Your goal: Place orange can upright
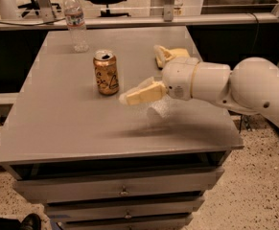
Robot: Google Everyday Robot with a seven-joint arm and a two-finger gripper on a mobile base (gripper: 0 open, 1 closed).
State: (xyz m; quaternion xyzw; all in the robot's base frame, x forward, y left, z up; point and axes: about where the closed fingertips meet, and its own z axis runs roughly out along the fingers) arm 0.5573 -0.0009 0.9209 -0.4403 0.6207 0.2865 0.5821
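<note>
The orange can [106,73] stands upright on the grey table [57,123], left of centre, with its silver top up and dark scrawled markings facing me. My gripper [143,74] hangs just right of the can, apart from it, open and empty. One cream finger [144,92] points toward the can's base, and the other finger [169,55] sits farther back. The white arm reaches in from the right.
A clear plastic water bottle [75,21] stands upright at the table's back left, behind the can. Drawers [124,191] sit under the tabletop. Office chairs and a rail stand behind the table.
</note>
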